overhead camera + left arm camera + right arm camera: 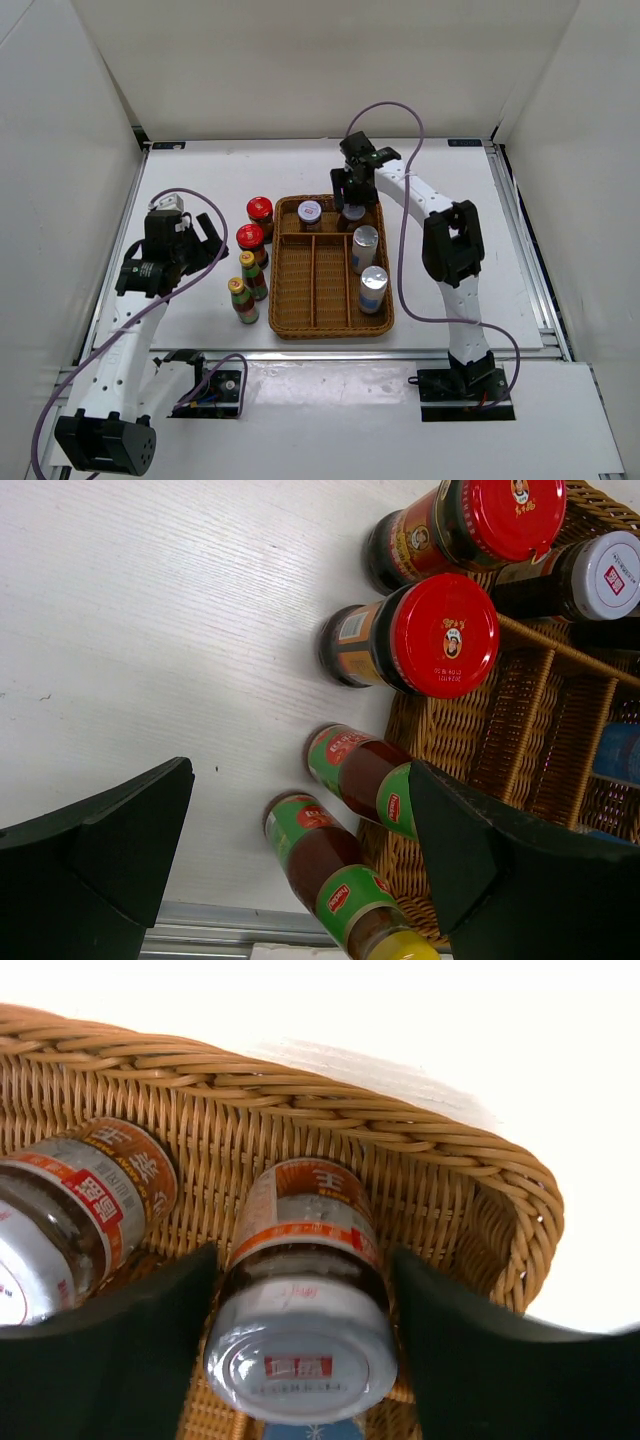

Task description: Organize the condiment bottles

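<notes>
A brown wicker tray (pixel 292 300) holds two silver-topped cylinders (pixel 365 245) (pixel 374 288) on its right and two white-lidded dark jars at its back. My right gripper (pixel 352 198) is open, its jaws either side of the right-hand white-lidded jar (pixel 305 1290), which stands in the tray; a gap shows beside one finger. The other white-lidded jar (pixel 310 212) stands to its left. Two red-lidded jars (pixel 260 212) (pixel 251 240) and two yellow-capped bottles (pixel 252 272) (pixel 241 298) stand on the table left of the tray. My left gripper (pixel 205 245) is open and empty, above and left of them.
The tray's woven back rim (pixel 300 1110) runs just behind the jar between my right jaws. The tray's two left long compartments (pixel 312 280) hold nothing. In the left wrist view the bottles (pixel 320 865) stand against the tray wall (pixel 450 730). White walls enclose the table.
</notes>
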